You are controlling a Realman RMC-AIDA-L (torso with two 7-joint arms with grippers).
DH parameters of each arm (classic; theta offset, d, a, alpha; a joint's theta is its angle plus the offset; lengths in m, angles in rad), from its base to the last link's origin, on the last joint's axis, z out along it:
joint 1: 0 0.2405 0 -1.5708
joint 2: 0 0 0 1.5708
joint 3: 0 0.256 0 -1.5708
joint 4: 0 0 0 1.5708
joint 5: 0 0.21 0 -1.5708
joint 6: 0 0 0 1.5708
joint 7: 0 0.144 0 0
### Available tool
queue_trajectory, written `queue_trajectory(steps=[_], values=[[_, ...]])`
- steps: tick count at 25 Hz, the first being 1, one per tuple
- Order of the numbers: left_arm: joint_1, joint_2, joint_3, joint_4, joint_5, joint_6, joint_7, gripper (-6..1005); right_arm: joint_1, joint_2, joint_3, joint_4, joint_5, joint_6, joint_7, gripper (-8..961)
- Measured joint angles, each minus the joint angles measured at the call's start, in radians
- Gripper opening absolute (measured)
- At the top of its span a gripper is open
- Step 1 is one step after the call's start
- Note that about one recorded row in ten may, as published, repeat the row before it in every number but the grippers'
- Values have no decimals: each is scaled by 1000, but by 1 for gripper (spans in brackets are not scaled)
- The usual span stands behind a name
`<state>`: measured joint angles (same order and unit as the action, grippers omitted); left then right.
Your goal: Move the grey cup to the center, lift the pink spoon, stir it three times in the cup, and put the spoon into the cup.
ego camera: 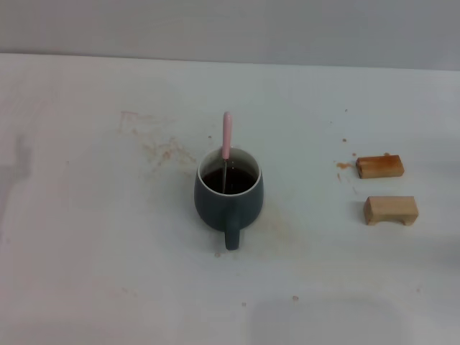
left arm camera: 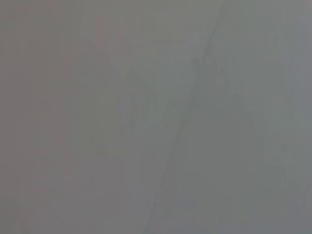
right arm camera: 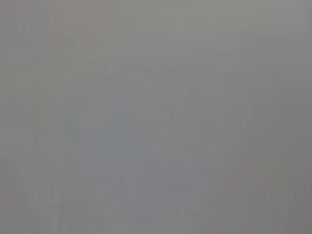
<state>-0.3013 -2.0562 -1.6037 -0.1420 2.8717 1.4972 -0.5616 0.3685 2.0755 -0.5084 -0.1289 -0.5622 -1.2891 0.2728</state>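
Head view: no arm or gripper shows, so neither gripper's state can be told. The cup (ego camera: 228, 194) stands upright near the middle of the white table (ego camera: 86, 251), handle toward the robot, dark liquid inside. The spoon (ego camera: 226, 147) stands in the cup, leaning on the far rim; its pink handle sticks up above the rim and its bowl is hidden in the liquid. Two wooden blocks (ego camera: 379, 167) (ego camera: 390, 210) lie close together to the right, with brown stains near the farther one.

Left wrist view: only a flat grey blur with faint lines.

Right wrist view: plain grey; nothing can be made out.
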Motion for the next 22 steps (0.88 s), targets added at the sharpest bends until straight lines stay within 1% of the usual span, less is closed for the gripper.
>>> queue_trajectory(steps=[5,8,10,16,21,22], values=[[-5,-3,2,0,1,0,48,507,1,0,1,5,1,1,-1,434],[-5,-5,1,0,0,-1,67,549,6,0,1,9,1,1,-1,434],[-6,-13,2,-1,0,1,121,577,12,0,1,14,1,1,-1,434],[-6,-13,3,-1,2,5,128,660,25,-2,1,18,2,15,-2,434],[-5,-13,3,-1,4,5,128,833,30,-1,1,19,2,28,2,434],[-4,-13,3,0,5,4,128,831,31,-1,1,21,2,28,3,434]])
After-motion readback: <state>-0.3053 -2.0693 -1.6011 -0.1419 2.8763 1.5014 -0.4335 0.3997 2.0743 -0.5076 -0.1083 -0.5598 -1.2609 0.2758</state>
